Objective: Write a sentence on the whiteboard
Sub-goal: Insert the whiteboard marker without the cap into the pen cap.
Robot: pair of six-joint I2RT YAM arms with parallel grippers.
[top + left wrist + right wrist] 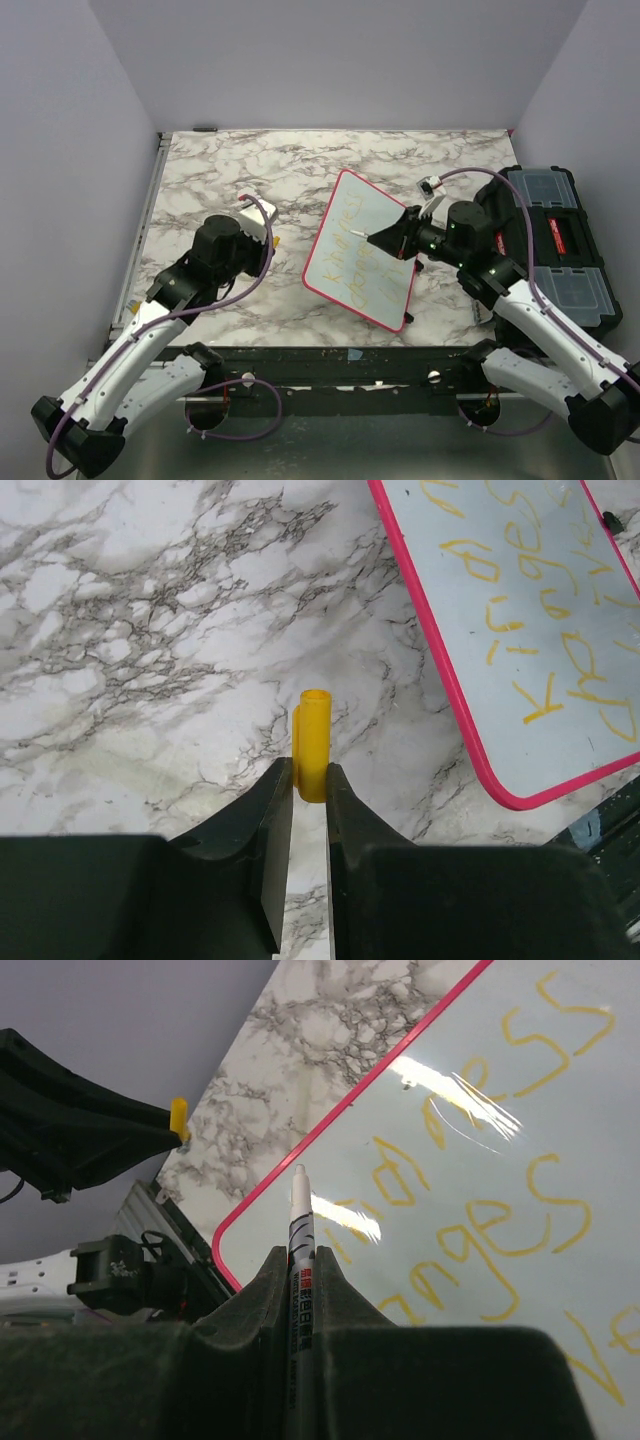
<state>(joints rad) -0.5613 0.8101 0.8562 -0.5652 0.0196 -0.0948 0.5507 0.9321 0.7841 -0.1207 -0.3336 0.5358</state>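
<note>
The whiteboard [385,215], white with a pink-red frame, lies tilted on the marble table right of centre. Three lines of the yellow handwritten sentence [358,262] run across it, also visible in the left wrist view [540,600] and the right wrist view [500,1250]. My right gripper [300,1260] is shut on a white marker [299,1210], whose tip [368,238] points over the board near its middle. My left gripper [309,772] is shut on a yellow marker cap [314,735] and hovers over the bare marble left of the board [520,680].
A black toolbox with clear lids [560,250] stands at the table's right edge, beside the right arm. A metal rail [140,250] runs along the left edge. Purple walls enclose the table on three sides.
</note>
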